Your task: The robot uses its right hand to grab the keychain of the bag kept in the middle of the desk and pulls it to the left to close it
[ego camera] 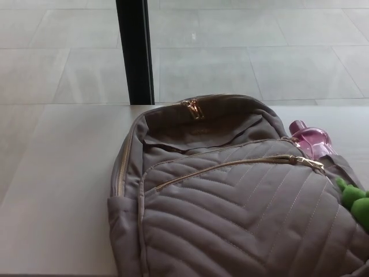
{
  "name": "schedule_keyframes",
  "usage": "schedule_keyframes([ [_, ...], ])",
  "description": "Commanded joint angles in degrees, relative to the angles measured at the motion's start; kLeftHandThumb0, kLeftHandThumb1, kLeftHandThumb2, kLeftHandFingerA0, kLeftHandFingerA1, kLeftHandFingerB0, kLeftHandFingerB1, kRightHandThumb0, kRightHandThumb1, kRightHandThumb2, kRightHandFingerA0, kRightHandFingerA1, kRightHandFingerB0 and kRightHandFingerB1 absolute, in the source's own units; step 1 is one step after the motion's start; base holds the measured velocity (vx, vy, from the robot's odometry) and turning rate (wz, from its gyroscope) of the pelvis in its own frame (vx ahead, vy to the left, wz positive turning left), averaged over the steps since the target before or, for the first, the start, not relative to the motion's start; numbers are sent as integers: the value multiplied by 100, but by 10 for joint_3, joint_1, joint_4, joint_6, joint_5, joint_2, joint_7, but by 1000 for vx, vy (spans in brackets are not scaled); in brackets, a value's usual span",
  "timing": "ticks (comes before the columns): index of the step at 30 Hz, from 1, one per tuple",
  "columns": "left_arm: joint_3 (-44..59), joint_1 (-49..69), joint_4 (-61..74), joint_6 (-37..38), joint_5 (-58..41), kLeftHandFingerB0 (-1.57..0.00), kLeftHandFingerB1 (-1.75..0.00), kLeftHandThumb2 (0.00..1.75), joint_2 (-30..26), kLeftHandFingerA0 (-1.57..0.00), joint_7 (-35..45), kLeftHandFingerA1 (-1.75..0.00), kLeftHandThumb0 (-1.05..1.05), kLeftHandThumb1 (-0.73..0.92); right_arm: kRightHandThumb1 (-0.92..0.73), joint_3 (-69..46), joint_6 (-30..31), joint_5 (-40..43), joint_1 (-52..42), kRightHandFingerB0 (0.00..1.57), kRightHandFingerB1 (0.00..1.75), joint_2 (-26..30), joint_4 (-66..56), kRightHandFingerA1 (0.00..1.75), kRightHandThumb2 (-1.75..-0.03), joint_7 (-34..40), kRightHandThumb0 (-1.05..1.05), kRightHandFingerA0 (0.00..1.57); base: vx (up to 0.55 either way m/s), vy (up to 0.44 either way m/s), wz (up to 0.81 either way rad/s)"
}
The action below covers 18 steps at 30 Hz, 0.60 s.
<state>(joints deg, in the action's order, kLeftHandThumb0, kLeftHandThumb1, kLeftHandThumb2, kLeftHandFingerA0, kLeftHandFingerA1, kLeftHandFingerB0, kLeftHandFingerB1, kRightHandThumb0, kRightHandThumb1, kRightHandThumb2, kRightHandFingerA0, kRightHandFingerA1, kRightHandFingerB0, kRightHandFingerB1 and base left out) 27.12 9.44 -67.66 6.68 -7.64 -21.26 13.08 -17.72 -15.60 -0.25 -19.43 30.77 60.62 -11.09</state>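
Observation:
A grey-taupe quilted backpack [230,202] lies flat on the pale desk [52,190], filling the lower right of the head view. Its gold zipper track runs along the left edge and over the top, where a gold zipper pull [193,108] sits at the top centre. A second gold pull [307,161] rests at the right end of the front pocket zipper. A green keychain toy [354,202] hangs at the bag's right edge, partly cut off by the picture. Neither of my hands shows.
A pink translucent bottle [311,139] sticks out of the bag's right side pocket. A black vertical post [135,52] stands behind the desk's far edge, with grey tiled floor [259,52] beyond.

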Motion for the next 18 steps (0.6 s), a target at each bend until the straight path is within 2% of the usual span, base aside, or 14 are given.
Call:
schedule_keyframes([
  [1, 25, -10, -22, 29, -36, -63, -46, 57, -24, -68, 36, -62, -53, 57, -62, -85, 1, 115, 35, 5, 40, 31, -19, 67, -97, -106, -98, 31, 0, 0, 0],
  [2, 25, -10, -20, 29, -36, -62, -46, 57, -24, -67, 37, -62, -54, 57, -54, -101, 19, 131, 37, 4, 41, 33, -47, 67, -97, -113, -91, 25, 0, 0, 0],
  [3, 27, -10, -19, 30, -38, -60, -46, 58, -24, -65, 43, -63, -52, 57, -72, -123, 37, 156, 50, 1, 42, 39, -87, 61, -62, -121, -88, 29, 0, 0, 0],
  [5, 28, -11, -19, 31, -39, -60, -46, 58, -23, -65, 47, -63, -52, 57, -72, -144, 47, 171, 74, 1, 42, 44, -103, 61, -62, -129, -88, 29, 0, 0, 0],
  [7, 26, -15, -21, 30, -36, -61, -45, 57, -24, -66, 45, -62, -52, 57, -72, -153, 77, 179, 104, 8, 40, 56, -149, 60, -63, -130, -90, 44, 0, 0, 0],
  [8, 21, -14, -19, 37, -30, -59, -45, 58, -26, -63, 51, -64, -53, 59, -59, -154, 71, 178, 125, 9, 41, 60, -168, 60, -75, -128, -99, 48, 0, 0, 0],
  [9, 13, -14, -17, 42, -21, -60, -45, 58, -26, -65, 42, -58, -54, 59, -60, -160, 104, 213, 128, 9, 34, 55, -278, 62, -95, -134, -88, 53, 0, 0, 0],
  [10, 10, -14, -16, 44, -18, -59, -46, 58, -26, -63, 39, -57, -53, 59, -58, -163, 129, 235, 121, 8, 32, 50, -357, 56, -94, -135, -84, 41, 0, 0, 0],
  [11, 11, -12, -16, 47, -18, -59, -46, 58, -25, -63, 41, -57, -53, 59, -58, -162, 143, 244, 115, 8, 32, 48, -407, 56, -94, -133, -84, 41, 0, 0, 0],
  [12, 13, -12, -18, 47, -22, -56, -45, 58, -24, -61, 47, -56, -50, 61, -74, -161, 160, 266, 111, 9, 23, 48, -459, 34, -63, -142, -74, 32, 0, 0, 0],
  [13, 13, -10, -19, 51, -22, -58, -46, 58, -20, -63, 47, -57, -50, 60, -58, -155, 167, 276, 114, 6, 31, 46, -503, 45, -91, -141, -75, 18, 0, 0, 0],
  [14, 13, -10, -18, 51, -22, -59, -46, 58, -20, -63, 45, -57, -51, 60, -61, -139, 158, 260, 108, 3, 25, 48, -550, 46, -94, -135, -76, 14, 0, 0, 0],
  [15, 19, -10, -20, 48, -29, -60, -46, 58, -18, -64, 51, -59, -51, 59, -81, -107, 148, 228, 107, 2, 15, 55, -603, 38, -67, -136, -63, 18, 0, 0, 0],
  [18, 18, -13, -13, 36, -29, -59, -44, 58, -18, -68, 42, -63, -52, 59, -77, -58, 185, 218, 99, 8, 18, 50, -706, 44, -65, -130, -61, 23, 0, 0, 0],
])
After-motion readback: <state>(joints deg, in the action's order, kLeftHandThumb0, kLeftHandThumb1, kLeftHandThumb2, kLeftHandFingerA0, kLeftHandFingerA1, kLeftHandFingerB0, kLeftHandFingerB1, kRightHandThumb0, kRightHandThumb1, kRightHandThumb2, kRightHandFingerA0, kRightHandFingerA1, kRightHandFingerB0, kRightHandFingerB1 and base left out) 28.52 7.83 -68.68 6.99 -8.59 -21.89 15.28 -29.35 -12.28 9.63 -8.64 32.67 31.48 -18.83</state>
